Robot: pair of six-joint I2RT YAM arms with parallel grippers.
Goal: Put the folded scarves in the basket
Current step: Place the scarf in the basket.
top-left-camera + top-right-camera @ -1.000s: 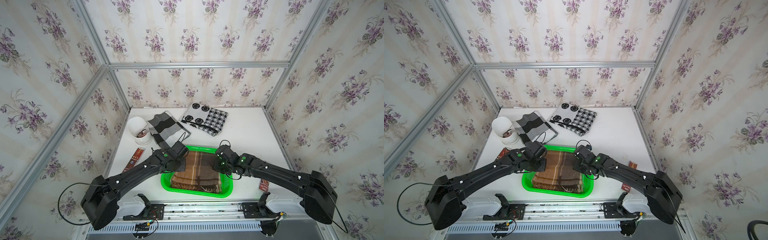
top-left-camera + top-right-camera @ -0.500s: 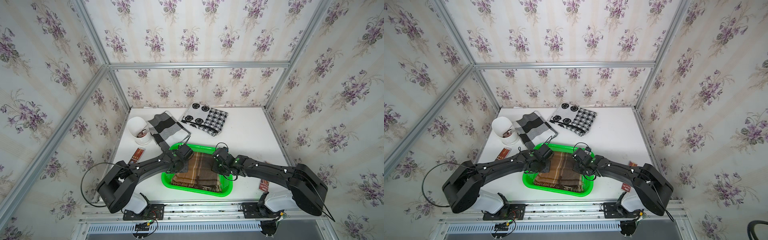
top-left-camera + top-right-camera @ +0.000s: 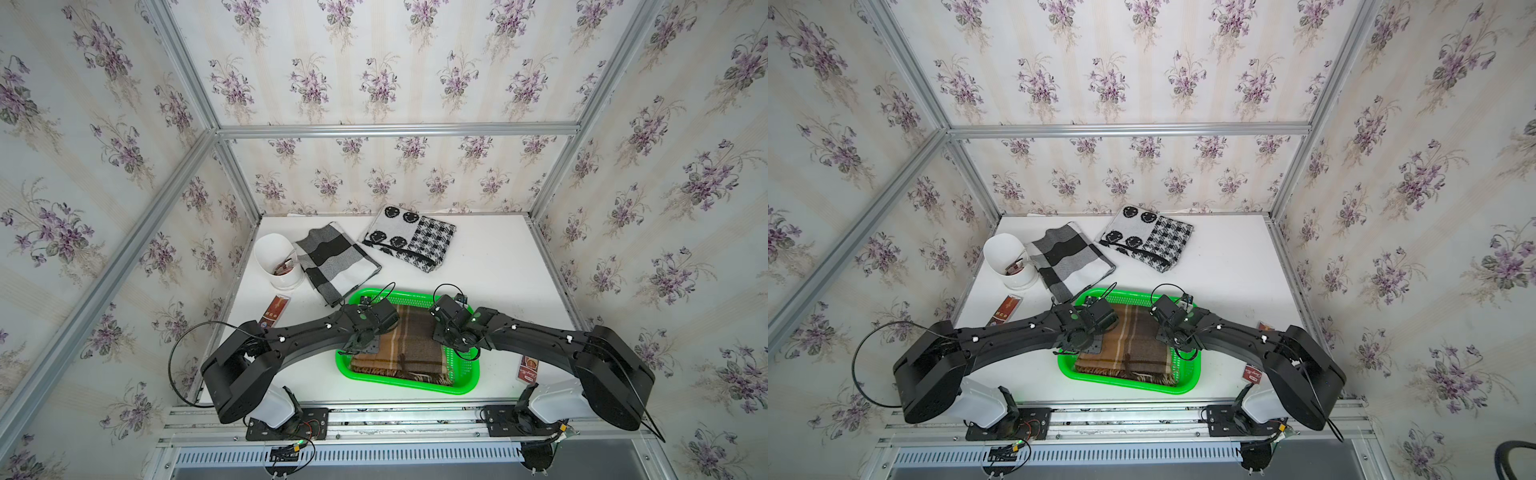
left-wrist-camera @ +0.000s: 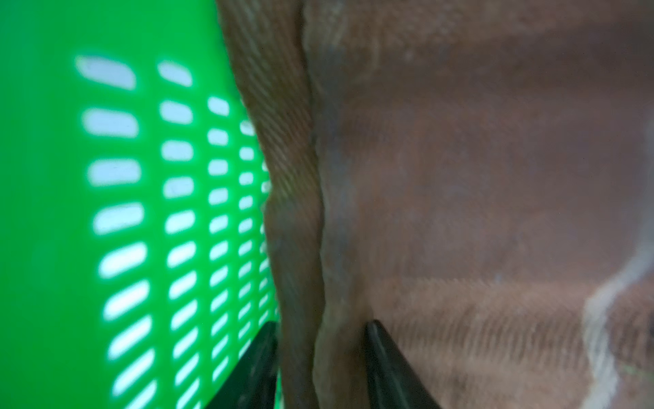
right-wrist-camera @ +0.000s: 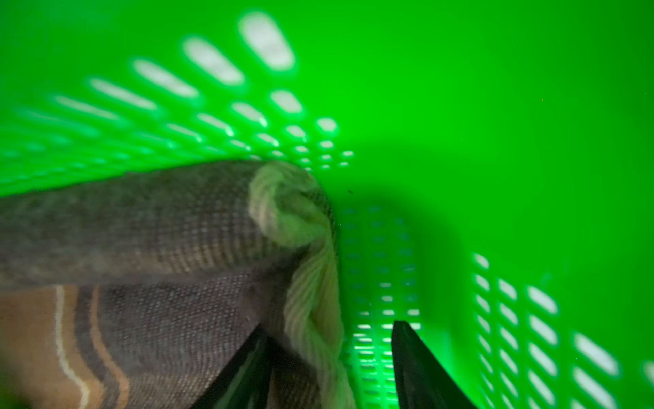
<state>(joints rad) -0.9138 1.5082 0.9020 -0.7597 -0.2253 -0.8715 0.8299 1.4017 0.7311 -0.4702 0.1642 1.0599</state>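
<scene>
A folded brown plaid scarf [image 3: 409,345] lies inside the green basket [image 3: 461,365] at the front of the white table [image 3: 490,266]. The left gripper [image 4: 321,324] and right gripper [image 5: 329,327] are both low in the basket. Each stands partly open and clamps nothing, but a scarf edge lies between each pair of jaws. If either one lifts away at a slant, a finger could snag that edge, pulling the fold apart or dragging the light basket.

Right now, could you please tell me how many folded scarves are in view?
3. The brown plaid woollen scarf lies in the bright green perforated plastic basket; the grey-and-black checked scarf lies beside the white cup; the black-and-white smiley-patterned scarf lies farther back.
</scene>
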